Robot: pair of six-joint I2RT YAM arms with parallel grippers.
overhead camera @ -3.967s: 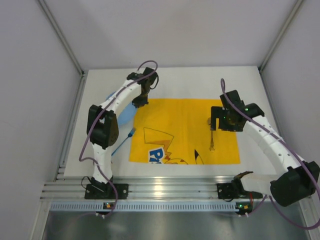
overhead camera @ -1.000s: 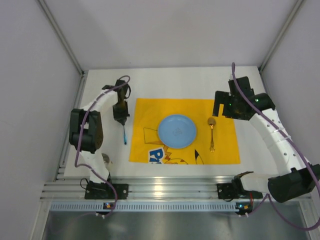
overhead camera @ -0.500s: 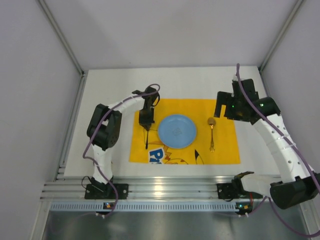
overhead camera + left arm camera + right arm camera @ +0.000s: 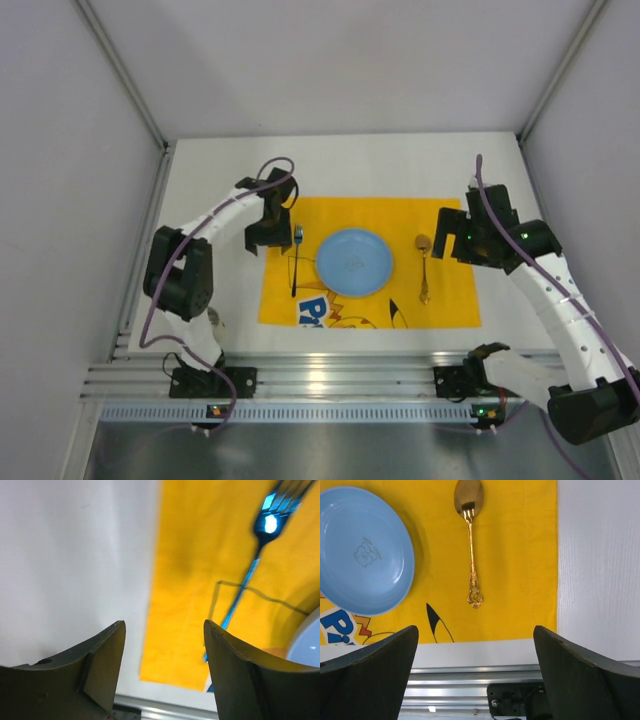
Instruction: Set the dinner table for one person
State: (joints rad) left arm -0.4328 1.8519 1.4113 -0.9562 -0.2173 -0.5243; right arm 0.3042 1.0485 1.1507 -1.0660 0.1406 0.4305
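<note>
1. Two grippers, both empty. My left gripper (image 4: 164, 625) has its jaws well apart with nothing between them. A second ago it was clamped on the blue fork (image 4: 295, 262), out over the bare surface left of the mat.
2. The fork now lies flat on the yellow placemat (image 4: 370, 215), just left of the blue plate (image 4: 353, 262), with tines to the far side and handle toward me. It is released. I sit beside its head, over the mat's left edge, apart from it.
3. My right gripper (image 4: 474, 635) has its jaws spread fully and holds nothing. It hovers above the gold spoon (image 4: 424, 268), which lies right of the plate with its bowl to the far side.
4. Judgement: plate in the centre, fork left and spoon right, all on the mat. The mat lies on the white surface (image 4: 350, 160), the dinner table, toward its near side. The setting looks close to complete, but a small item still sits off the mat, near the base of my left arm.
5. Room: open surface lies left and right of the mat, with a wide strip behind it.
6. Edges: the aluminium rail (image 4: 320, 380) runs along the near side, and grey wall panels (image 4: 80, 200) close the left, right and back.
7. Pulling my left arm up and leftward looks free, provided it stays off the fork head.
</note>
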